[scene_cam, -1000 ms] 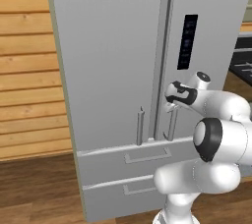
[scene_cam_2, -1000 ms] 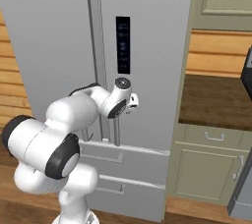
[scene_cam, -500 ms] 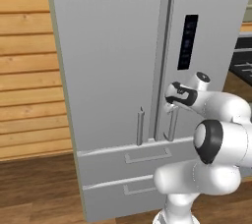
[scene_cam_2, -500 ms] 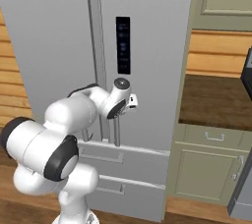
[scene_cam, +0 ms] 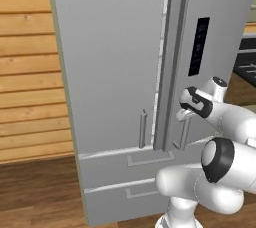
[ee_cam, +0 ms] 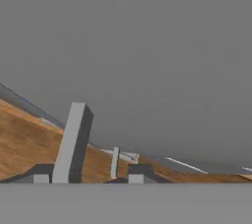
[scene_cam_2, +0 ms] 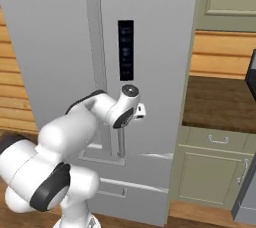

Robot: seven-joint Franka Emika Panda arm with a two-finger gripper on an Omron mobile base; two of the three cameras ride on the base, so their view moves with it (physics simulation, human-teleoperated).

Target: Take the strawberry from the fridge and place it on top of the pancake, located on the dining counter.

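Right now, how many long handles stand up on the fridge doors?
2: the left door handle beside the middle seam, and the right door handle at the gripper.

The fridge (scene_cam: 115, 72) has a smooth, matt light grey skin that looks like brushed metal, and its 2 bar handles (scene_cam: 143, 129) share that finish. A glossy black panel (scene_cam_2: 125, 49) sits on the right door. Left of the fridge, the wall (scene_cam: 27, 67) is warm planked wood; below it, the floor (scene_cam: 35, 192) is darker wood.
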